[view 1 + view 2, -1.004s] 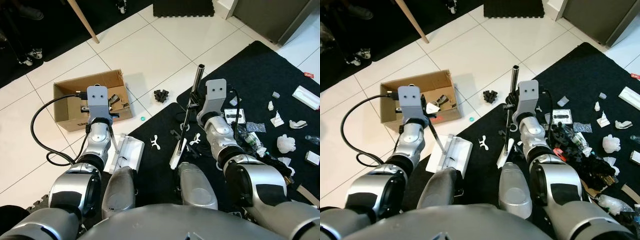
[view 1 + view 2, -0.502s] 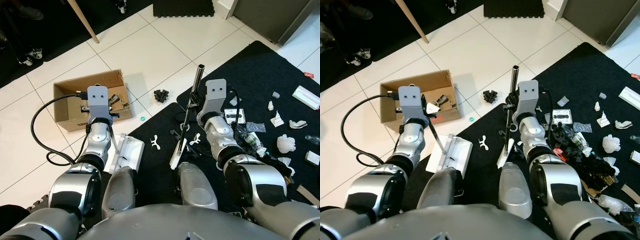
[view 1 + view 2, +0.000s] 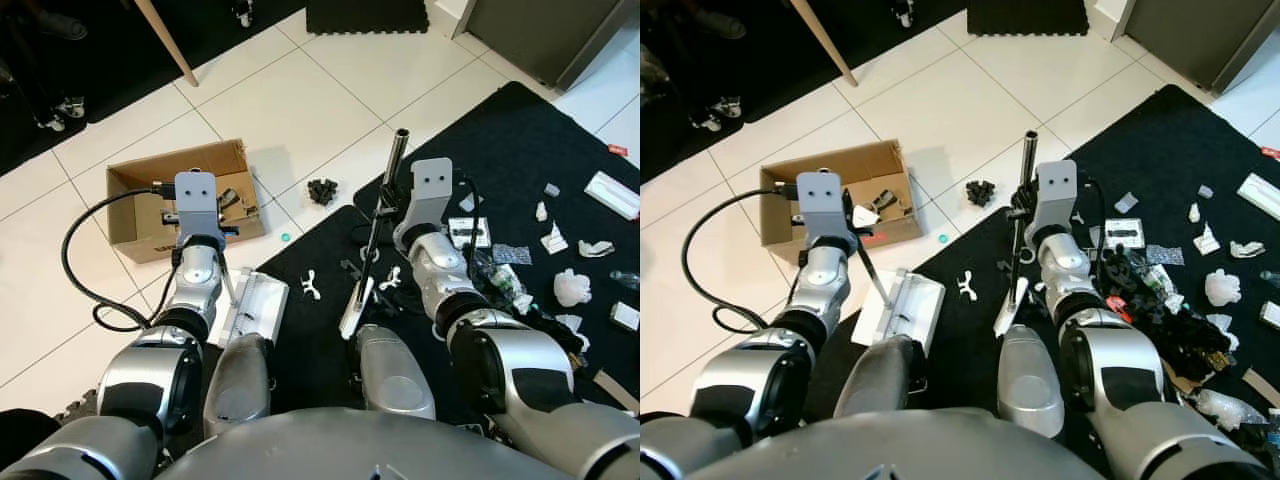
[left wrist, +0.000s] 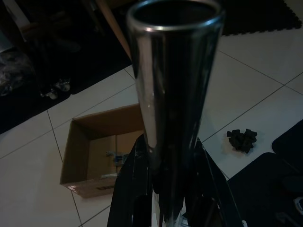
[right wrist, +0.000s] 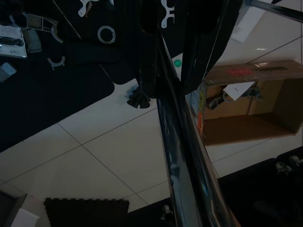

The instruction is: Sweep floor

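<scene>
No visible shift from half a second back: left gripper (image 3: 222, 262) fingers clamped on dustpan (image 3: 251, 307) handle, right gripper (image 3: 378, 215) clamped on broom pole (image 3: 383, 212), holding still, next needing debris (image 3: 310, 285) pushed panward.

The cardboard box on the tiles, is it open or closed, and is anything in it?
Open. The cardboard box has its top flaps up, and a few small scraps lie inside; what they are, I cannot tell.
</scene>
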Available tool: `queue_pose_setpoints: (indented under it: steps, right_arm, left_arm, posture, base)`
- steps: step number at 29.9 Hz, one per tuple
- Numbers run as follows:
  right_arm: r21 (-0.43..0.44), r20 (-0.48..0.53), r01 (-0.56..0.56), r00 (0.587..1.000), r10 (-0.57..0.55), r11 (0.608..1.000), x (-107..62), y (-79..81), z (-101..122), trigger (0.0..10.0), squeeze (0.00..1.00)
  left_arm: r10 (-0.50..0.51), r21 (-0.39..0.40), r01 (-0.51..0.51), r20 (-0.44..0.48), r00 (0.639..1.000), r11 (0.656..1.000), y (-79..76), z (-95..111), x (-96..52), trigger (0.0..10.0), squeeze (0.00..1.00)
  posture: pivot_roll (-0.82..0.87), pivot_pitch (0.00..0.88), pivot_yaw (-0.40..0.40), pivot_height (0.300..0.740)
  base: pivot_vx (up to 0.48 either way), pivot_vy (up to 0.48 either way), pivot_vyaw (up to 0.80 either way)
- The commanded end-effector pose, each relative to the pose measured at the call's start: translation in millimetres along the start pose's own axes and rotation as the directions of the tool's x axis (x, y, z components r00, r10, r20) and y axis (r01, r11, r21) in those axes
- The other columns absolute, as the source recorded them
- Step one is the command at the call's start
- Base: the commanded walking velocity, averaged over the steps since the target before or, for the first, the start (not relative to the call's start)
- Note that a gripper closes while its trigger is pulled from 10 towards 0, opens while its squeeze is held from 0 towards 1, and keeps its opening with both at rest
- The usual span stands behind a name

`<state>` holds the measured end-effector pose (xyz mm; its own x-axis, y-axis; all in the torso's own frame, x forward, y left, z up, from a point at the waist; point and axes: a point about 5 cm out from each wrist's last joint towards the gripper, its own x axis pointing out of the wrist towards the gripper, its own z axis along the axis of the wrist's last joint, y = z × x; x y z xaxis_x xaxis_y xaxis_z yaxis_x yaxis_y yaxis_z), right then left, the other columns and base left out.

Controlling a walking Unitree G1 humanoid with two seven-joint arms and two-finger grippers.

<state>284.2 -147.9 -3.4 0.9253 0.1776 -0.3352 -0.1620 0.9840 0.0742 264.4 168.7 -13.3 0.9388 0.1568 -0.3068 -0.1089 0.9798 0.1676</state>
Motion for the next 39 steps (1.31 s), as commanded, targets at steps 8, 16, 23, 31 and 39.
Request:
queue_pose_setpoints:
  steps: [8, 16, 23, 31, 39]
  right_arm:
    - [-0.001, -0.048, 0.001, 0.999, -0.001, 1.000, -2.6, 0.3, -8.4, 10.0, 0.00]
    - [-0.002, -0.048, 0.003, 0.999, -0.003, 1.000, -2.5, 0.1, -8.2, 10.0, 0.00]
    - [-0.001, -0.049, 0.004, 0.999, -0.004, 1.000, -2.4, 0.1, -8.1, 10.0, 0.00]
    - [0.000, -0.050, 0.004, 0.999, -0.004, 1.000, -2.4, 0.1, -8.3, 10.0, 0.00]
    - [-0.005, -0.051, 0.006, 0.999, -0.006, 1.000, -2.5, -1.0, -8.2, 10.0, 0.00]
  left_arm:
    - [0.010, 0.089, 0.005, -0.158, 0.987, 0.996, 13.3, -32.1, -12.7, 10.0, 0.00]
    - [0.009, 0.090, 0.005, -0.158, 0.987, 0.996, 13.1, -31.8, -12.5, 10.0, 0.00]
    - [0.011, 0.095, 0.004, -0.155, 0.988, 0.995, 13.1, -31.4, -12.3, 10.0, 0.00]
    - [0.011, 0.095, 0.004, -0.154, 0.988, 0.995, 13.2, -31.4, -12.3, 10.0, 0.00]
    - [0.009, 0.092, 0.005, -0.156, 0.988, 0.996, 11.9, -31.4, -12.3, 10.0, 0.00]
  posture:
    - [-0.03, 0.000, 0.034, 0.740]
    - [-0.03, 0.000, 0.034, 0.740]
    - [-0.03, 0.000, 0.035, 0.740]
    - [-0.03, 0.000, 0.034, 0.740]
    - [-0.04, 0.000, 0.032, 0.740]
  base:
    - [0.000, 0.000, 0.00]
    - [0.000, 0.000, 0.00]
    - [0.000, 0.000, 0.00]
    - [0.000, 0.000, 0.00]
    - [0.000, 0.000, 0.00]
